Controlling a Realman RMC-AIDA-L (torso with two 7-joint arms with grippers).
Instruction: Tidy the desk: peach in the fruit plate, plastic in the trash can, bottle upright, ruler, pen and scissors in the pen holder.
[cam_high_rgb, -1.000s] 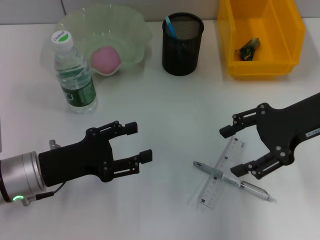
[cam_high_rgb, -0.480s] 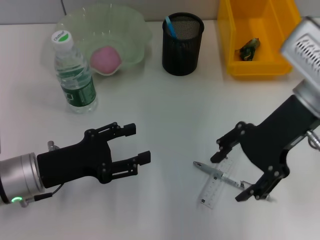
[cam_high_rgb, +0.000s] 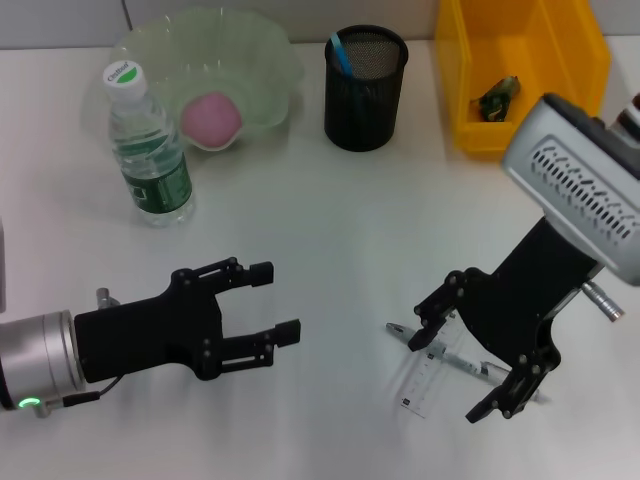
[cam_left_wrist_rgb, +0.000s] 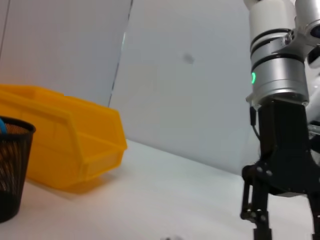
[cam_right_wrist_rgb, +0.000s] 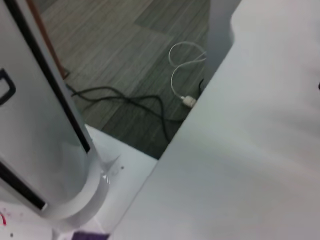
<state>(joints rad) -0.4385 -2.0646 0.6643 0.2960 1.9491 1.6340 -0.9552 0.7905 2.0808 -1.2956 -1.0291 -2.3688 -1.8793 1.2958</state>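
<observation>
Right gripper (cam_high_rgb: 460, 362) poised over the clear plastic ruler (cam_high_rgb: 432, 377) and the silver pen (cam_high_rgb: 440, 353) crossed on the white bench (cam_high_rgb: 330, 210), fingers spread wide to either side of them. Left gripper (cam_high_rgb: 272, 301) low over bare bench, well apart, fingers open and holding nothing. Pink peach (cam_high_rgb: 211, 118) in the pale green scalloped fruit plate (cam_high_rgb: 265, 60); clear water bottle (cam_high_rgb: 148, 150) upright beside it. Black mesh pen holder (cam_high_rgb: 365, 88) holding something blue; yellow bin (cam_high_rgb: 520, 70) with a dark scrap inside.

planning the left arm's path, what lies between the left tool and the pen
Only bare white desk: the head view shows nothing between the open left tool and the pen, which lies crossed over the ruler.
</observation>
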